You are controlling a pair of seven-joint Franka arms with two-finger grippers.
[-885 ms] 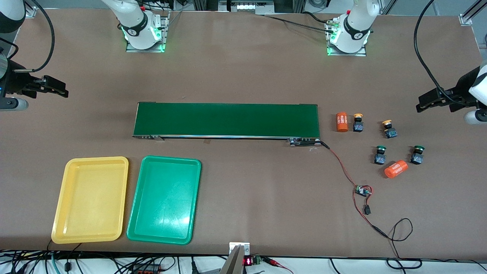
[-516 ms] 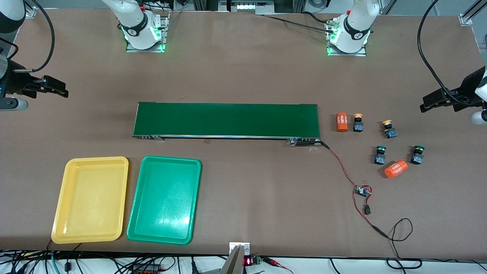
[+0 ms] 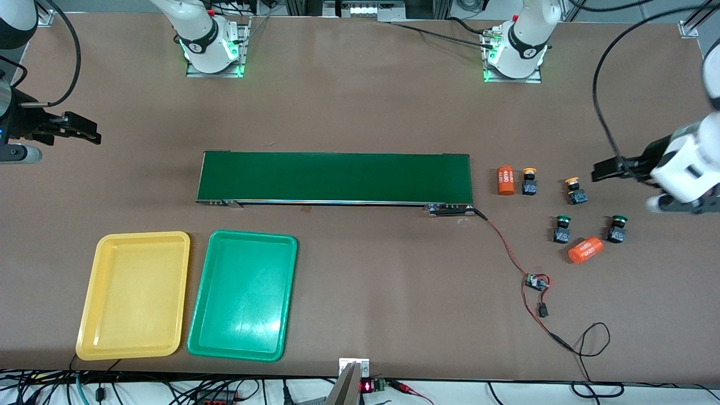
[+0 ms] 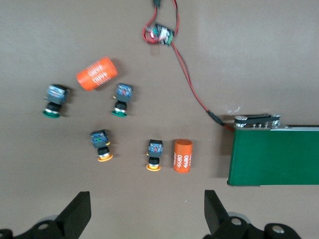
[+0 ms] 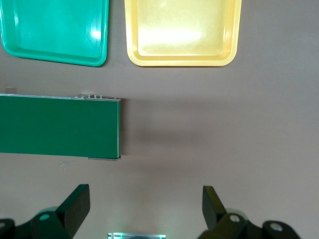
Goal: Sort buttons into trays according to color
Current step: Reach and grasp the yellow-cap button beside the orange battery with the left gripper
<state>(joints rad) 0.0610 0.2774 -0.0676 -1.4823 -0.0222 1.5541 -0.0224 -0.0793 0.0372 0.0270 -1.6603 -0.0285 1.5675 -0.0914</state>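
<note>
At the left arm's end of the table, 4 buttons lie loose on the brown surface, all apart from one another. 1 yellow button [image 3: 529,181] sits just beside an orange cylinder [image 3: 505,180], near the end of the long green conveyor belt [image 3: 336,177]. The other yellow button [image 3: 576,190] lies a little nearer the front camera and closer to the table's end. The 2 green buttons [image 3: 561,229] [image 3: 617,229] lie nearer the camera again, with a second orange cylinder [image 3: 585,250] between them and slightly closer to the camera.

The left gripper [image 3: 604,169] hangs in the air over bare table near the second yellow button, its fingers [image 4: 76,215] spread wide with nothing between them. Its wrist camera looks down on all 4 buttons, both cylinders and a small circuit board [image 4: 160,35] on a red wire.

The right gripper [image 3: 84,131] waits over bare table at the right arm's end, also spread wide and holding nothing.

The yellow tray [image 3: 90,332] and the green tray [image 3: 198,337] lie side by side close to the front camera, nearer it than the belt, the yellow one closer to the right arm's end. Both trays hold nothing.
</note>
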